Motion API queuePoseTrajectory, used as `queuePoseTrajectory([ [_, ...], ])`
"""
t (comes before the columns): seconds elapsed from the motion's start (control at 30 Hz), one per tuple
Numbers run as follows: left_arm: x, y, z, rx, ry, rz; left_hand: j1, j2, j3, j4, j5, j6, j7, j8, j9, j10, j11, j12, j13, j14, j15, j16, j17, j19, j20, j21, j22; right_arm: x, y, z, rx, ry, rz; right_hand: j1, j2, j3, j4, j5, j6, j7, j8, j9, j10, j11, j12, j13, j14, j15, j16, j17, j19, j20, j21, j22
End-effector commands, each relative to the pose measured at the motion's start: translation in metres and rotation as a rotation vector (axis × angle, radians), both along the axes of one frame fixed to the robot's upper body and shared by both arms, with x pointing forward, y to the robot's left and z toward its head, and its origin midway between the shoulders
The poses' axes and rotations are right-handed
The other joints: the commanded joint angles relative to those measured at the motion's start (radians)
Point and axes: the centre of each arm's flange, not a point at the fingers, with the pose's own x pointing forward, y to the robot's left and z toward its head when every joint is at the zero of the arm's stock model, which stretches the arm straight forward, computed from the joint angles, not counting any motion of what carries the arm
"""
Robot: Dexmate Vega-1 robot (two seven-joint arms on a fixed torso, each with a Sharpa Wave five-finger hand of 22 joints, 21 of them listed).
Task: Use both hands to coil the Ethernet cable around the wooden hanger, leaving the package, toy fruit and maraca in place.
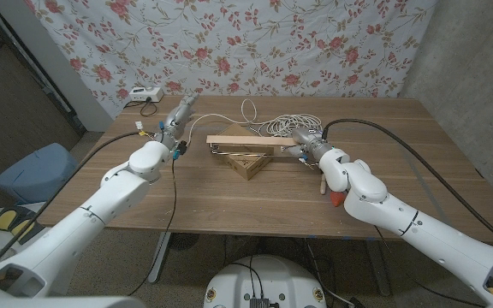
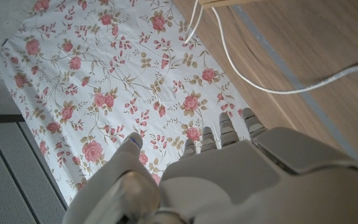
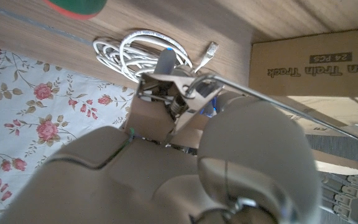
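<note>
Here we see right robot hand (image 1: 308,147) gripping wooden hanger (image 1: 242,143) steady above package (image 1: 248,161); left robot hand (image 1: 178,115) holding nothing, fingers spread, near Ethernet cable (image 1: 272,125) for coiling.

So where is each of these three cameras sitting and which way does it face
Head view: on the robot's head, looking down the wooden table; both arms, left hand, right hand.
Left wrist view: on the left wrist, past the left hand to the floral cloth.
Right wrist view: on the right wrist; right hand grips the hanger.
Shared: the white cable.
</note>
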Motion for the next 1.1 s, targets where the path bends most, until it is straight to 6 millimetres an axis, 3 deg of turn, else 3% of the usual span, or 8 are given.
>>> queuePoseTrajectory([
  [0.03, -0.036, 0.021, 0.02, 0.126, 0.073, 0.334, 0.024, -0.003, 0.004, -0.02, -0.009, 0.008, 0.006, 0.005, 0.003, 0.007, 0.009, 0.008, 0.004, 0.031, -0.004, 0.01, 0.006, -0.008, -0.008, -0.001, 0.005, 0.004, -0.025, 0.006, 0.101, -0.108, -0.007, -0.089, 0.083, 0.013, -0.004, 0.002, 0.003, 0.016, 0.016, 0.02, 0.007, 0.002, 0.022, 0.005, 0.006, -0.046, 0.02, 0.004, 0.003, -0.043, 0.019, 0.005],
  [0.2, -0.051, 0.028, 0.031, 0.235, 0.187, 0.497, 0.043, -0.017, 0.004, -0.042, -0.021, 0.006, 0.02, 0.002, 0.004, 0.021, 0.002, 0.011, 0.006, 0.03, -0.015, 0.007, 0.01, -0.035, -0.008, -0.011, 0.008, 0.005, -0.034, 0.01, 0.155, -0.176, -0.002, -0.094, 0.081, 0.02, -0.006, 0.002, 0.0, 0.018, 0.027, 0.036, 0.0, 0.001, 0.038, 0.005, 0.002, -0.046, 0.036, 0.004, -0.001, -0.046, 0.035, 0.005],
  [0.37, -0.052, 0.032, 0.039, 0.333, 0.306, 0.545, 0.084, -0.029, 0.011, -0.081, -0.036, -0.006, 0.06, -0.002, 0.006, 0.009, 0.02, 0.004, 0.012, 0.025, -0.012, 0.003, 0.017, -0.011, -0.016, 0.003, 0.014, 0.004, -0.039, 0.016, 0.184, -0.225, 0.001, -0.095, 0.079, 0.024, -0.009, 0.002, 0.0, 0.014, 0.033, 0.044, -0.004, 0.002, 0.045, 0.005, 0.001, -0.046, 0.045, 0.004, -0.001, -0.049, 0.043, 0.004],
  [0.47, -0.049, 0.033, 0.043, 0.41, 0.381, 0.552, 0.117, -0.031, 0.02, -0.108, -0.043, 0.014, 0.089, 0.006, 0.008, 0.04, 0.027, 0.015, 0.017, 0.033, -0.01, 0.007, 0.022, 0.005, -0.015, 0.013, 0.02, 0.004, -0.042, 0.018, 0.193, -0.244, 0.01, -0.096, 0.077, 0.028, -0.012, 0.002, 0.001, 0.014, 0.04, 0.052, -0.008, -0.001, 0.054, 0.004, -0.001, -0.046, 0.054, 0.004, -0.002, -0.05, 0.051, 0.003],
  [0.57, -0.046, 0.031, 0.046, 0.477, 0.439, 0.572, 0.181, -0.038, 0.034, -0.156, -0.052, 0.072, 0.119, 0.023, 0.01, 0.112, 0.018, 0.045, 0.028, 0.074, -0.017, 0.027, 0.031, 0.045, -0.017, 0.035, 0.028, 0.004, -0.045, 0.019, 0.206, -0.261, 0.016, -0.097, 0.076, 0.031, -0.013, 0.001, -0.001, 0.015, 0.045, 0.059, -0.011, -0.002, 0.06, 0.004, -0.002, -0.046, 0.061, 0.004, -0.003, -0.05, 0.057, 0.001],
  [0.73, -0.038, 0.022, 0.05, 0.587, 0.53, 0.583, 0.256, -0.03, 0.055, -0.192, -0.056, 0.117, 0.148, 0.026, 0.012, 0.144, 0.032, 0.061, 0.038, 0.103, -0.014, 0.042, 0.04, 0.147, -0.014, 0.082, 0.035, 0.004, -0.049, 0.021, 0.218, -0.276, 0.027, -0.099, 0.074, 0.035, -0.014, 0.001, -0.002, 0.014, 0.051, 0.067, -0.013, -0.001, 0.07, 0.004, -0.005, -0.046, 0.07, 0.004, -0.005, -0.051, 0.061, -0.004],
  [0.93, -0.029, 0.004, 0.057, 0.748, 0.609, 0.626, 0.351, -0.034, 0.07, -0.21, -0.058, 0.199, 0.163, 0.038, 0.014, 0.224, 0.022, 0.104, 0.05, 0.156, -0.037, 0.066, 0.046, 0.205, -0.023, 0.108, 0.033, 0.003, -0.055, 0.022, 0.228, -0.298, 0.037, -0.103, 0.07, 0.041, -0.015, -0.001, -0.004, 0.013, 0.059, 0.079, -0.021, 0.004, 0.082, 0.004, -0.009, -0.046, 0.083, 0.003, -0.006, -0.053, 0.066, -0.012],
  [1.1, -0.024, -0.006, 0.062, 0.843, 0.662, 0.625, 0.369, -0.055, 0.053, -0.198, -0.062, 0.274, 0.183, 0.052, 0.016, 0.238, 0.03, 0.121, 0.058, 0.168, -0.033, 0.073, 0.055, 0.209, -0.017, 0.111, 0.03, 0.003, -0.06, 0.022, 0.238, -0.308, 0.036, -0.106, 0.069, 0.044, -0.016, -0.002, -0.004, 0.012, 0.063, 0.082, -0.023, 0.003, 0.093, 0.003, -0.012, -0.045, 0.093, 0.003, -0.007, -0.054, 0.07, -0.018],
])
